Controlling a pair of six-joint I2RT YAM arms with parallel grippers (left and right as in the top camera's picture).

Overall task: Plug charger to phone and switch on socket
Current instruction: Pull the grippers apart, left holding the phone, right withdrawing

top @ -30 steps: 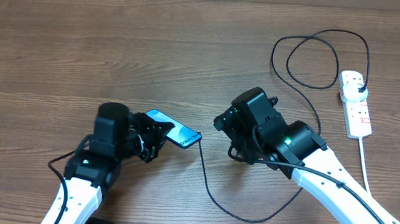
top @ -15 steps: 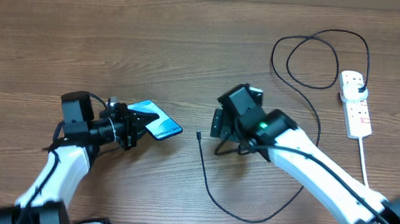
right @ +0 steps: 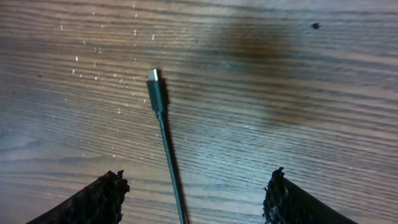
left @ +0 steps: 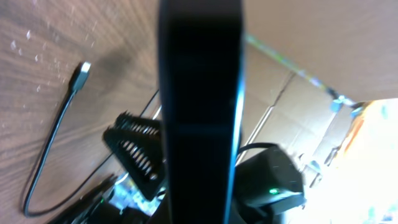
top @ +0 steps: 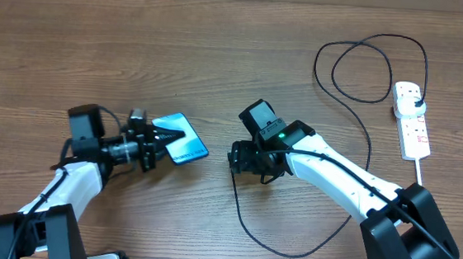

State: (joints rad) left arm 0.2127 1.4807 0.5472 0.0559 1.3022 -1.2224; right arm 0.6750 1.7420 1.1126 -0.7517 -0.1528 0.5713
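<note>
The phone [top: 179, 139], light blue screen up, is held tilted off the table in my shut left gripper [top: 151, 144]. In the left wrist view the phone [left: 199, 93] shows edge-on as a dark bar. The charger's thin black cable [top: 245, 226] loops from a white plug [top: 417, 99] in the white socket strip [top: 413, 127]. Its connector tip [right: 153, 78] lies loose on the table, also seen in the left wrist view [left: 81, 68]. My right gripper [top: 240, 157] is open [right: 196, 199], low over the cable just behind the tip, fingers either side.
The strip's thick white cord [top: 422, 190] runs toward the table's front right edge. The cable makes a large loop [top: 360, 69] at the back right. Beige floor lies beyond the table's far edge.
My left gripper has carried the phone left, away from the cable tip, and turned it. My right gripper has moved left and now sits over the cable end.
</note>
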